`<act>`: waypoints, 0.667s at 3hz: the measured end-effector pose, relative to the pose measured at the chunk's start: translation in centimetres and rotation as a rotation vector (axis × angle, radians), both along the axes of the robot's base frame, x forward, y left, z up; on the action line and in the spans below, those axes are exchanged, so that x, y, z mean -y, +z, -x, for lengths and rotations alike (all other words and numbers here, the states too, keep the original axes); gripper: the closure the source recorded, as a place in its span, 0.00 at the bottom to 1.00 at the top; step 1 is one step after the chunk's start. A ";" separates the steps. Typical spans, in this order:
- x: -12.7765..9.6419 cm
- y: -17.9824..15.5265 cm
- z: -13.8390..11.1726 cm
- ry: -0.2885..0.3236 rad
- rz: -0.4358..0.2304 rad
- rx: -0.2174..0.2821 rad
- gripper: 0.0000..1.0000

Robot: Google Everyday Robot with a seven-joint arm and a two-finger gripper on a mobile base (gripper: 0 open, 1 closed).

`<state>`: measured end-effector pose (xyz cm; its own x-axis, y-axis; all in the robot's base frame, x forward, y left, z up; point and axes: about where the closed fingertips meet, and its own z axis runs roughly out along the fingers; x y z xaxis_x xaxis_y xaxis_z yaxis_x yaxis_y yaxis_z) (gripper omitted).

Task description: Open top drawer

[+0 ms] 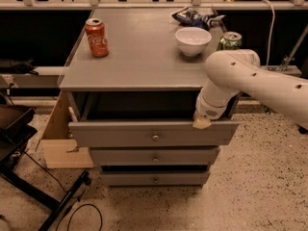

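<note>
Under the tabletop (139, 61), we see the top drawer (115, 134) standing partly out of the cabinet, its front panel forward of the two narrower drawers (125, 156) below. Its long axis runs left to right across the view, front facing us, knob (155, 137) at mid-panel. A dark gap lies between the tabletop's front edge and the drawer's rim. Our end effector (201, 122) sits at the drawer's upper right rim, its tip showing in front of the front panel; we cannot tell how it is set. Speckled floor (250, 186) stretches before the drawer, with a black stand (53, 201) at the left. A red can (96, 37), bowl (193, 41) and green can (230, 40) stand back from the tabletop's front edge.
</note>
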<state>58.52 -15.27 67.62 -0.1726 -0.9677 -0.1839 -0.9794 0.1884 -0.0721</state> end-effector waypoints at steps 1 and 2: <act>0.3 0.3 0.4 0.003 0.003 -0.010 1.00; 0.7 0.8 1.1 0.007 0.008 -0.024 1.00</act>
<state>57.43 -15.94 68.37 -0.1705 -0.9702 -0.1719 -0.9821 0.1814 -0.0498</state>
